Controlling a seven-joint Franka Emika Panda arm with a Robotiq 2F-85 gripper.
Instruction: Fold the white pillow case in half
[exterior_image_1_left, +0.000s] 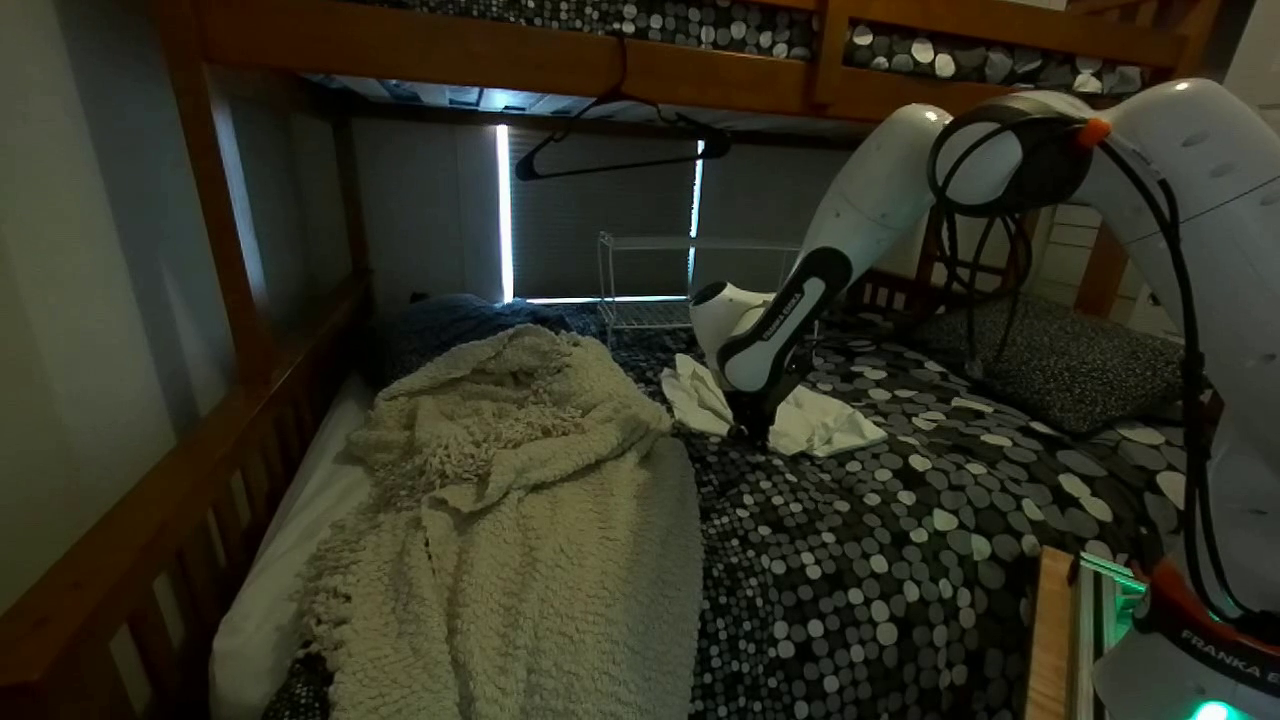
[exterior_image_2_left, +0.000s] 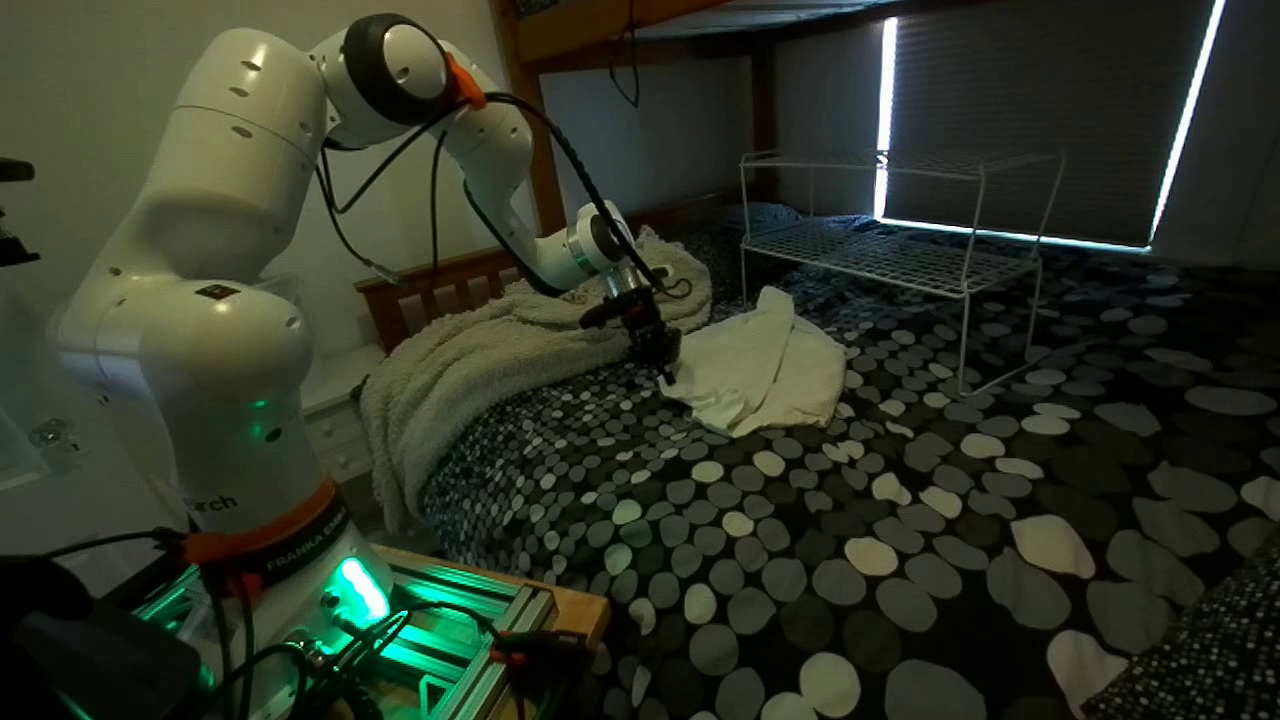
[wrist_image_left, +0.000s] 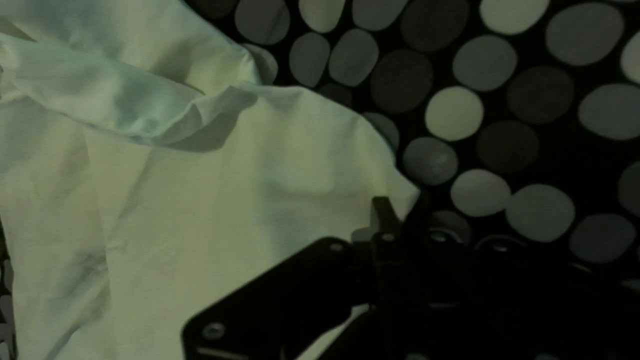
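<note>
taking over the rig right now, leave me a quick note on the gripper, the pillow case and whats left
Gripper: at the edge of the pillow case; too dark to tell whether it has hold.
Place: rumpled on the dotted bedcover, beside the cream blanket.
Done: a loose fold runs across, but no neat half fold yet.
Left: probably secure that edge, bring it across, then smooth flat.

In an exterior view, the case (exterior_image_2_left: 750, 370) is thin, plain and off-white. It lies loosely spread on the bedcover (exterior_image_2_left: 760, 560), all wrinkly and a bit bumpy. A floppy fold runs over its middle, and the far side pokes up. In the wrist view, the fold curls at one end and makes a shadow.
</note>
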